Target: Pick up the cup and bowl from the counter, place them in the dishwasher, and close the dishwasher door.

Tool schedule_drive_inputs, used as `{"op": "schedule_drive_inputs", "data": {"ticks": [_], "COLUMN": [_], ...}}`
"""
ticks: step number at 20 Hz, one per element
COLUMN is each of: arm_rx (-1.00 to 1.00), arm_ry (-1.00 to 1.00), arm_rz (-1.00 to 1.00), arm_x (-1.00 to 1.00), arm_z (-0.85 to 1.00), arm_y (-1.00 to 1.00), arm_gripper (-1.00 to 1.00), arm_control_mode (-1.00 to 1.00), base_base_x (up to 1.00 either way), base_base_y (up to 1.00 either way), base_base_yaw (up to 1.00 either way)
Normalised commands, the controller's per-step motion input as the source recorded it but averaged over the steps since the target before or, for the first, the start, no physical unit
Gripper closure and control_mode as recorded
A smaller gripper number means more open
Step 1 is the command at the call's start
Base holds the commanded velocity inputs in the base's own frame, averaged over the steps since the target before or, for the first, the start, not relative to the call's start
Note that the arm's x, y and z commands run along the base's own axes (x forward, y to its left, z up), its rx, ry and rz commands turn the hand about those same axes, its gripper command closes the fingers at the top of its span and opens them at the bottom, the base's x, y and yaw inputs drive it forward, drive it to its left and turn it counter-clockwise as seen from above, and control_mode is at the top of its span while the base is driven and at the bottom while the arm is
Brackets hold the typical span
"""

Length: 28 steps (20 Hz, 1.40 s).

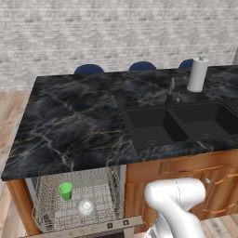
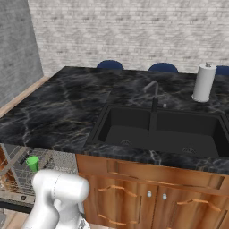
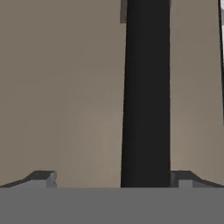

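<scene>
We see the cup [image 1: 65, 190] upright in the dishwasher [image 1: 76, 200] rack under the tabletop [image 1: 74, 125], with the bowl [image 1: 85, 207] just beside it at about 4 o'clock. The door [image 1: 88, 228] hangs open below the rack. In the hand view our pincer [image 3: 113, 177] stands wide open and empty, its tips either side of a dark upright bar [image 3: 146, 92] on a flat beige-grey surface. We cannot tell how near the pincer is to cup or bowl.
</scene>
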Motion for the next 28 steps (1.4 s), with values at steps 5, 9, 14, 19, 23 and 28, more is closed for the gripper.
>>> {"op": "schedule_drive_inputs", "data": {"ticks": [5, 9, 14, 19, 23, 28], "arm_rx": [0.07, 0.06, 0.03, 0.01, 0.0, 0.0], "arm_ry": [0.0, 0.0, 0.0, 0.0, 0.0, 0.0], "arm_rz": [-0.03, -0.04, -0.05, -0.05, -0.05, -0.04], "arm_x": [1.0, 1.0, 1.0, 1.0, 1.0, 1.0], "arm_z": [0.0, 0.0, 0.0, -0.01, -0.07, -0.09], "arm_y": [-0.59, -0.68, -0.68, -0.65, -0.6, -0.54], "arm_gripper": [-1.0, -1.0, -1.0, -1.0, -1.0, -1.0], "arm_control_mode": [-1.0, -1.0, -1.0, -1.0, -1.0, -1.0], "base_base_x": [0.0, 0.0, 0.0, 0.0, 0.0, 0.0], "base_base_y": [0.0, 0.0, 0.0, 0.0, 0.0, 0.0], "base_base_yaw": [0.0, 0.0, 0.0, 0.0, 0.0, 0.0]}}
